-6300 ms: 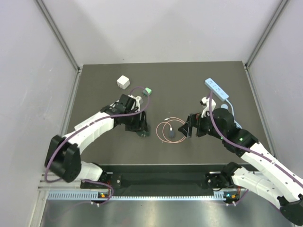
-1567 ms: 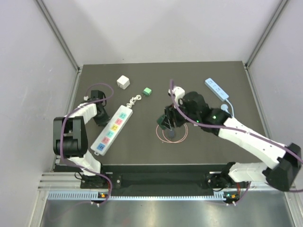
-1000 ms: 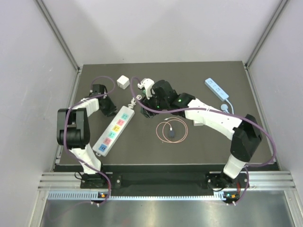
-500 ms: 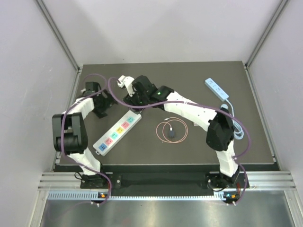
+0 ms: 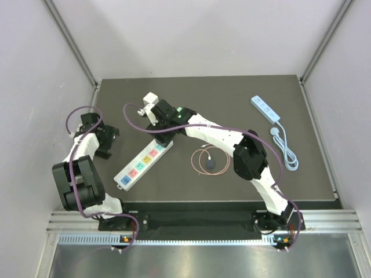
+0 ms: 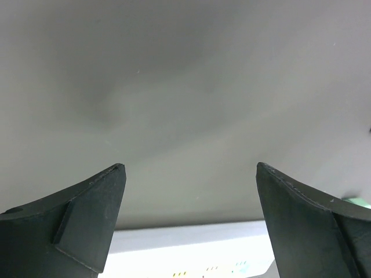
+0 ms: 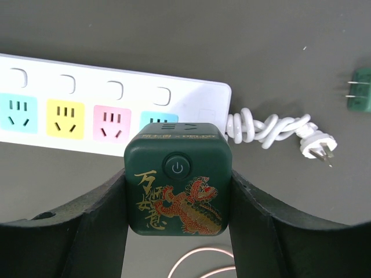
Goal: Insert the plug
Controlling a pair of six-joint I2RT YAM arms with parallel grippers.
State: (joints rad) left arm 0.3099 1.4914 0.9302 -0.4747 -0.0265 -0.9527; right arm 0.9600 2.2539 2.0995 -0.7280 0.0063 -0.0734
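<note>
My right gripper (image 7: 178, 174) is shut on a dark green cube plug (image 7: 177, 191) with a power button and a red and gold dragon. It holds the cube just above the white power strip (image 7: 87, 87), over the teal socket nearest the cord end. In the top view the right gripper (image 5: 162, 134) reaches far left over the upper end of the strip (image 5: 138, 166). My left gripper (image 5: 106, 143) is open and empty, left of the strip. In the left wrist view (image 6: 188, 168) its jaws stand wide apart over a pale edge of the strip (image 6: 174, 255).
The strip's white cord (image 7: 269, 128) lies bundled at its end. A small green plug (image 7: 362, 95) lies to the right of it. A pink cable coil (image 5: 210, 161) lies mid-table. A light blue power strip (image 5: 265, 108) with a white cord lies at the back right.
My right arm has carried the green cube from mid-table leftwards to the strip's cord end. My left gripper has drawn back to the left, away from the strip. The strip has shifted.
</note>
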